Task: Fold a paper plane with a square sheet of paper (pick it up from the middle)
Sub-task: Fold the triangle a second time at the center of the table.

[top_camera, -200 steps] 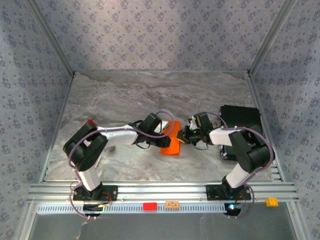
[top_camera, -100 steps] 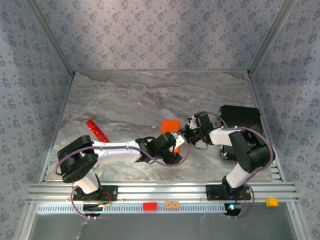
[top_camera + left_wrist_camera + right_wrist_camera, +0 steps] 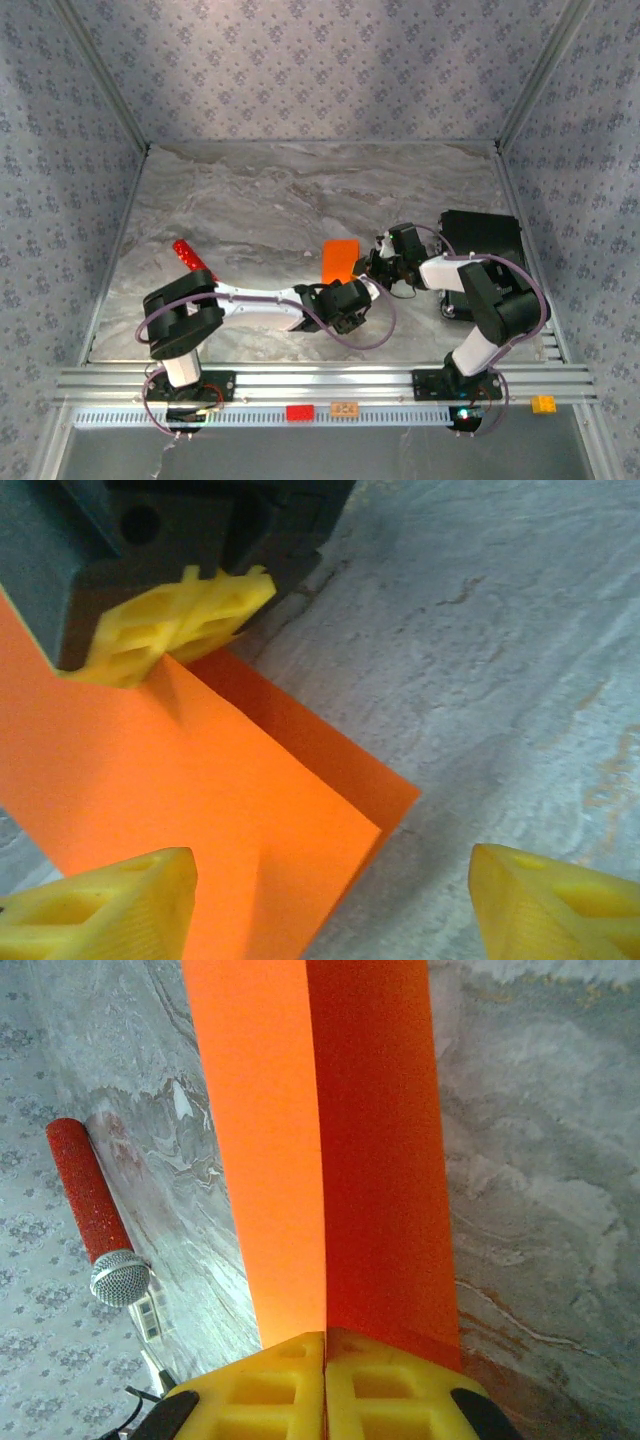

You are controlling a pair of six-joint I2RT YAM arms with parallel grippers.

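Note:
The square sheet of paper (image 3: 339,259) is bright orange and folded double along a crease, a rectangle rather than a pointed paper plane. My right gripper (image 3: 369,267) is shut on its right edge, and in the right wrist view the gripper (image 3: 325,1360) pinches the fold while the sheet of paper (image 3: 320,1140) stretches away from it. My left gripper (image 3: 351,289) stands open just in front of the sheet. In the left wrist view the gripper (image 3: 330,910) has one yellow fingertip (image 3: 100,910) over the paper (image 3: 200,780) and the other over bare table, with the paper's loose corner between them.
A red cylinder with a grey tip (image 3: 190,255) lies on the marble table (image 3: 260,190) at the left. A black box (image 3: 482,245) sits behind the right arm. On the front rail (image 3: 420,385) are a small red block (image 3: 299,412) and an orange card (image 3: 344,408).
My left gripper let go of the paper, opened and swung round to its near side. The sheet now hangs from the right gripper alone. The red cylinder came into view.

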